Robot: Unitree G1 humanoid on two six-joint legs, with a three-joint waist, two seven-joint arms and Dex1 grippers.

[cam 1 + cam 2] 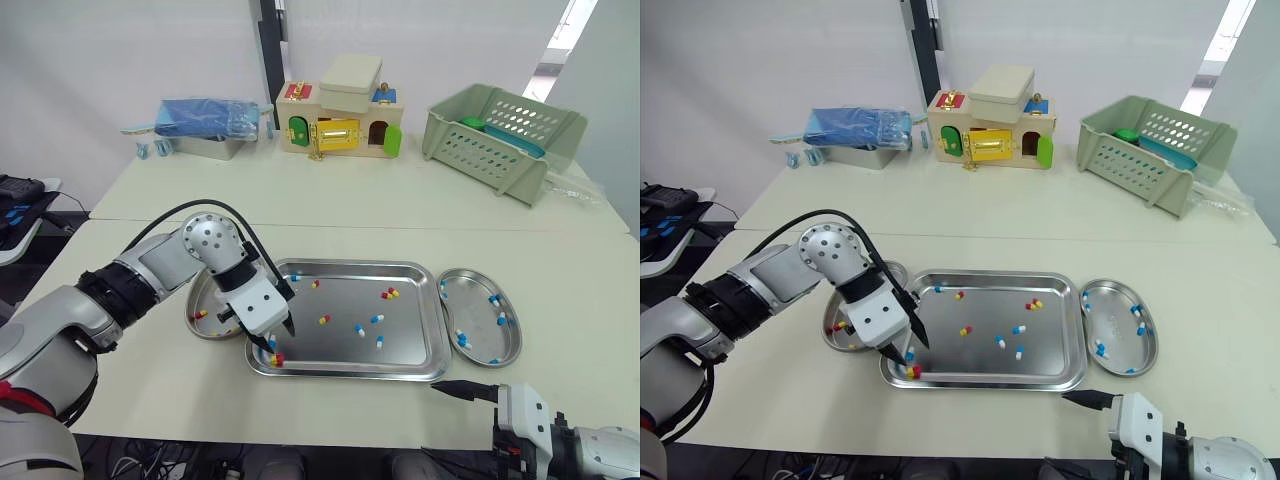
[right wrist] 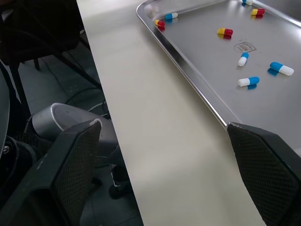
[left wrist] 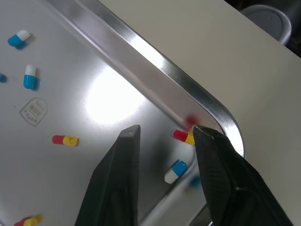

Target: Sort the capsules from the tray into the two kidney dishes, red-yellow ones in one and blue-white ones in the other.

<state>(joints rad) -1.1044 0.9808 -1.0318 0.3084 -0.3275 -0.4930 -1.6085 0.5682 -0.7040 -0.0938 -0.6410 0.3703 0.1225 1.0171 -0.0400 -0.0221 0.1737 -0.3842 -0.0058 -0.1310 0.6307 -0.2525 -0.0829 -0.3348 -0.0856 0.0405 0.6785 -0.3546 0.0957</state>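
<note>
Left pincer [image 3: 165, 131] part-open at near-left corner of tray [image 3: 188, 84]; red-yellow capsule [image 3: 183, 137] seemingly against one finger: centre it before closing. Right pincer [image 2: 163, 125] wide.

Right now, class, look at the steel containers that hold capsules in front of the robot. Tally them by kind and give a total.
tray: 1
kidney dishes: 2, one on the robot's left and one on its right
Total: 3
</note>
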